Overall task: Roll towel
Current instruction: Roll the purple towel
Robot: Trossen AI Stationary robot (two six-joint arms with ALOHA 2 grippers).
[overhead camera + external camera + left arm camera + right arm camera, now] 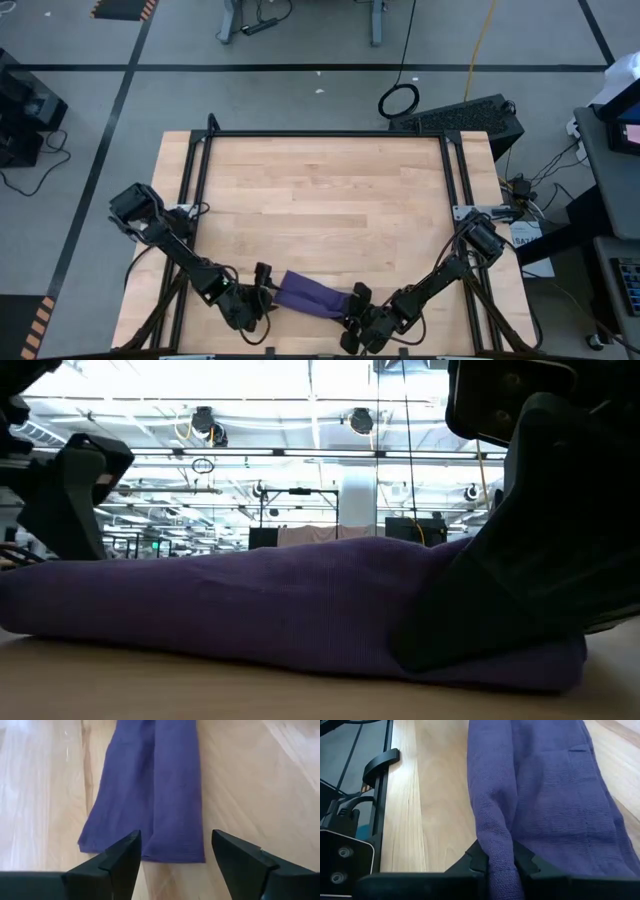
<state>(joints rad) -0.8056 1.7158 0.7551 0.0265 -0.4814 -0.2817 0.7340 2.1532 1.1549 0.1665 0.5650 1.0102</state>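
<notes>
The soft purple cloth towel (312, 293) lies folded into a narrow strip at the bottom centre of the wooden tabletop (320, 190). My right gripper (501, 862) pinches one end — an anchor, I judge — while my left gripper (172, 855) stands spread just off the other end.

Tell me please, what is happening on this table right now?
Two robot arms are working on a purple towel, which lies folded into a long narrow strip near the front edge of the wooden table. The right gripper is shut on one end of the towel, pinching a fold of cloth between its fingers. The left gripper is open at the other end and holds nothing; the towel's edge lies just in front of its fingers. No roll has formed yet.
</notes>
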